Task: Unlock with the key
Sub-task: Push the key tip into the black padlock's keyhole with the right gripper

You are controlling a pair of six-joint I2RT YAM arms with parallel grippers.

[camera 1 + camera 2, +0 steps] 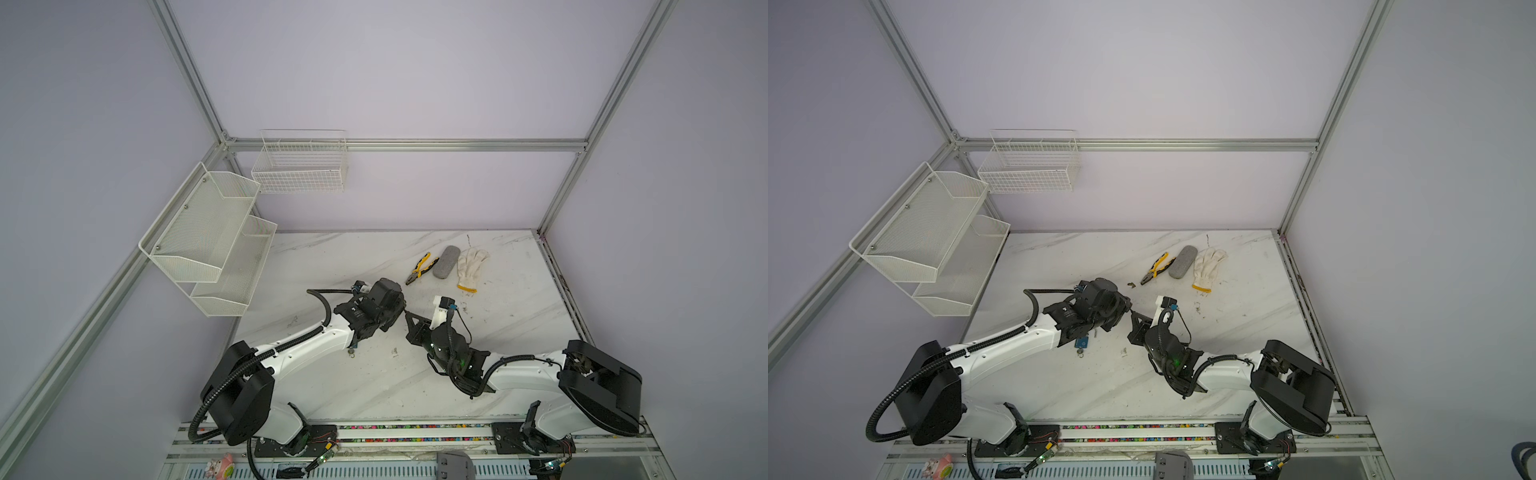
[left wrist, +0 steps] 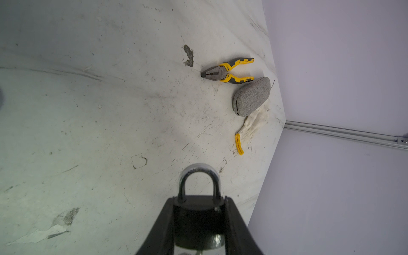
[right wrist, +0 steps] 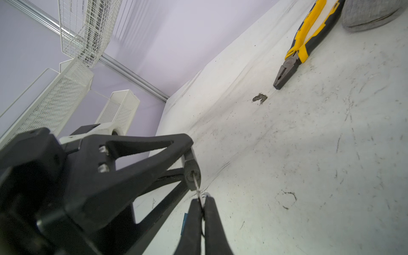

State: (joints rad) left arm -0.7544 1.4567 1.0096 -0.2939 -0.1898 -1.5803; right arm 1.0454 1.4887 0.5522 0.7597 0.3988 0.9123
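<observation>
Over a scuffed marble tabletop [image 1: 374, 386], left gripper [image 2: 198, 199] clamps padlock [image 2: 196, 223], right gripper [image 3: 202, 199] pinches the inserted key [image 3: 196, 182]; off-axis twisting could bend it.

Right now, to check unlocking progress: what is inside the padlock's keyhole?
The key enters the keyhole of the padlock, its head pinched in the right tool. How deep it sits is hidden inside the lock body.

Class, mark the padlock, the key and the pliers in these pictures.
padlock [image 2: 196, 220], left wrist view, on its dark body.
key [image 3: 196, 183], right wrist view, on its bare blade.
pliers [image 2: 215, 74], left wrist view, on the grey head.
</observation>
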